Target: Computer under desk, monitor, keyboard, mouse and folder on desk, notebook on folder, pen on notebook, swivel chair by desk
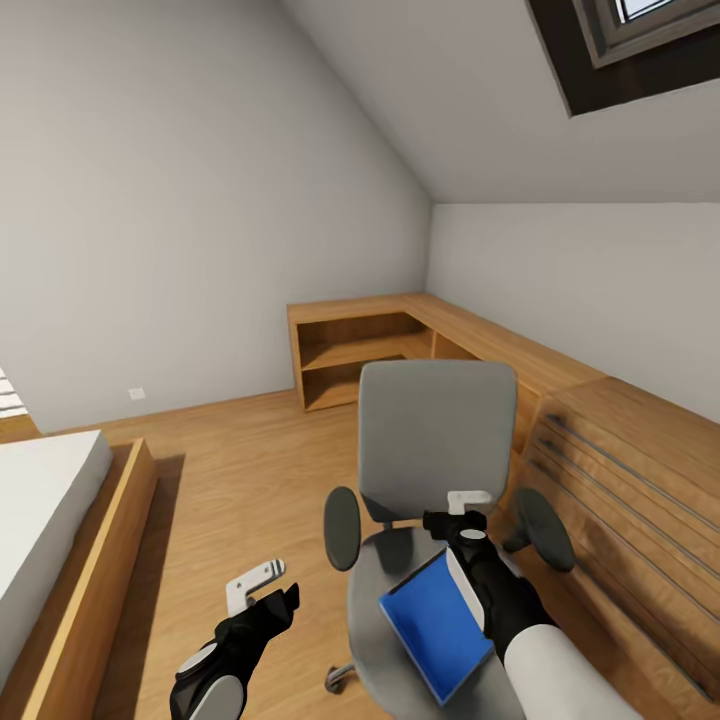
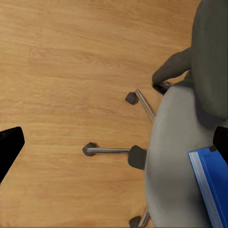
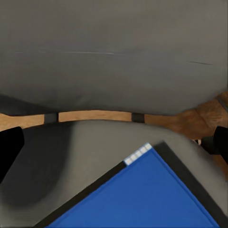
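Now the blue folder (image 1: 437, 627) lies flat on the middle of the chair (image 1: 432, 440) seat, ready for lifting; the right gripper (image 1: 458, 518) hovers above it, open and empty, while the left gripper (image 1: 262, 590) hangs open beside the seat.

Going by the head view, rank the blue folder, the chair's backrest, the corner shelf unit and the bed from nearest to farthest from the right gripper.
From the right gripper:
1. The folder, lying on the chair seat just under the gripper.
2. The chair's backrest, directly beyond the gripper.
3. The shelf unit and the bed are too close to call; the shelves stand in the far corner, the bed across the floor on the left.
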Tool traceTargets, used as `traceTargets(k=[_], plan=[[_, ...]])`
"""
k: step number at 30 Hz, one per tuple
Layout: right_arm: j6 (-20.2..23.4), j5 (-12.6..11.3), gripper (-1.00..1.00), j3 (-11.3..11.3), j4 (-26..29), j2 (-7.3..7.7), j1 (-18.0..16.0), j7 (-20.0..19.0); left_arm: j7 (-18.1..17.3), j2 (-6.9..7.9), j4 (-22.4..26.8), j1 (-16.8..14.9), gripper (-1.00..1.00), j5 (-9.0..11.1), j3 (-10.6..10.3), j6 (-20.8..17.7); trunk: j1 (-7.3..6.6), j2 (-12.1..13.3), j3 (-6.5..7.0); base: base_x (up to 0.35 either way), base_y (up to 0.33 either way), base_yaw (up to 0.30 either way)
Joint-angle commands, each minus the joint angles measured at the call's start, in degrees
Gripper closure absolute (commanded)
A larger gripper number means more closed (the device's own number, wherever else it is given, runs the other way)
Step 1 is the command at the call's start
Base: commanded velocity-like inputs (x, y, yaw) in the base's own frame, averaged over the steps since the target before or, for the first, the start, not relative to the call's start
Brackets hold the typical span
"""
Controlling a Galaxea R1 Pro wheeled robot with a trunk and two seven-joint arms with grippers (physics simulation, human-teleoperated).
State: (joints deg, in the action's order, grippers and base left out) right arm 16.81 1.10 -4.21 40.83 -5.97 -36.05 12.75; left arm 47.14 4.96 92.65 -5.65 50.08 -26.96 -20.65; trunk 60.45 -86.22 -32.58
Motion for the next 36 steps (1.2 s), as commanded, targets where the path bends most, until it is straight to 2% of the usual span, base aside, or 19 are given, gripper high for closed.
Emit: traceTargets(k=[1,9,17,23,36], plan=[[0.39,0.12,-1.00,-0.19,0.00,0.01,-0.06,0.32,0.41,0.05,0.08,-0.06,-1.00,0.26,-0.10,-0.16,0.01,-0.03,-0.06,0.100,0.084,0.000],[0.25,0.16,-1.00,-0.19,-0.64,-0.01,-0.18,0.34,0.41,0.05,0.08,-0.06,-1.00,0.28,-0.11,-0.14,0.01,-0.03,-0.06,0.063,0.026,0.000],[0.18,0.08,-1.00,-0.07,-5.78,0.12,-2.51,0.34,0.34,0.05,0.08,-0.06,-1.00,0.28,-0.19,-0.20,0.01,-0.03,-0.06,0.146,0.003,0.000],[0.14,-0.07,-1.00,0.11,-7.38,0.26,-3.44,0.34,0.39,-0.03,0.08,-0.06,-1.00,0.28,-0.12,-0.20,0.01,-0.03,-0.06,0.021,0.000,0.000],[0.30,-0.19,-1.00,0.34,-7.83,0.42,-3.98,0.43,0.41,-0.08,0.08,-0.06,-1.00,0.28,-0.14,-0.18,2.87,-5.25,-2.39,0.001,0.000,0.000]])
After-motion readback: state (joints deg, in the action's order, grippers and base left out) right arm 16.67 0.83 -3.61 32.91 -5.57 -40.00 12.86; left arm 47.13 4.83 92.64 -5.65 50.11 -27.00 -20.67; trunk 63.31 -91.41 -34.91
